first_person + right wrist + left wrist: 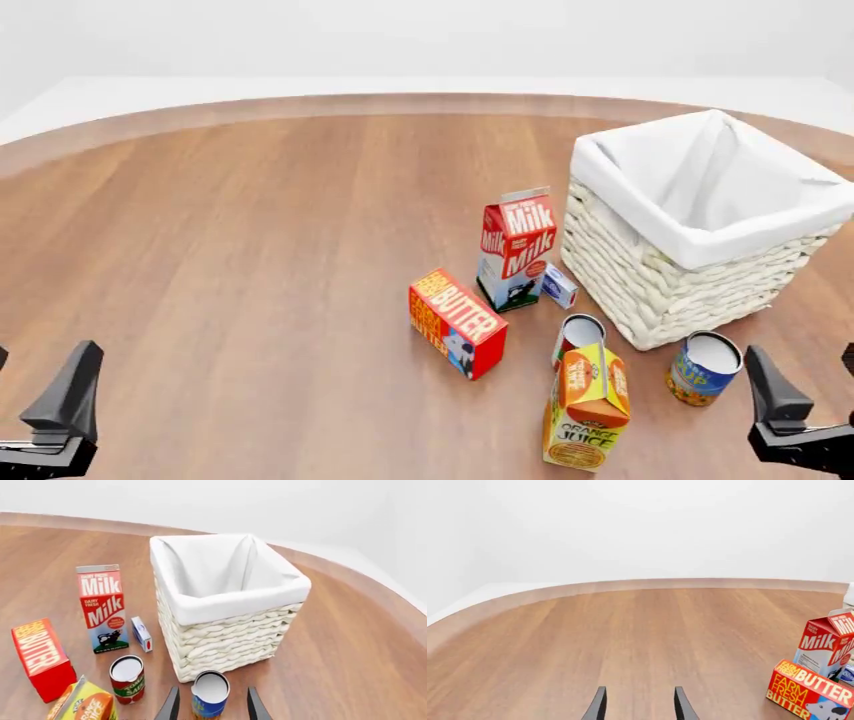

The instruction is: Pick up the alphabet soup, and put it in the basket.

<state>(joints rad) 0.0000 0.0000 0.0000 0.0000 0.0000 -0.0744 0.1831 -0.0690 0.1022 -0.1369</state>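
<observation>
One can matters: the alphabet soup (pixel 703 367) stands upright on the surface, near-right, close to the basket (pixel 667 280). Right pincer (pixel 212 706) sits just to the right of it, on its near side, spread wide, fingers not yet around it, clearly closer. Left pincer (pixel 639 705), wide too, is well apart.

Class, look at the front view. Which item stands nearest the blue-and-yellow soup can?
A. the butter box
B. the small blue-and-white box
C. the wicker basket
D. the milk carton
C: the alphabet soup stands upright right beside the basket, at its near corner; the other three items sit farther off to the left.
</observation>
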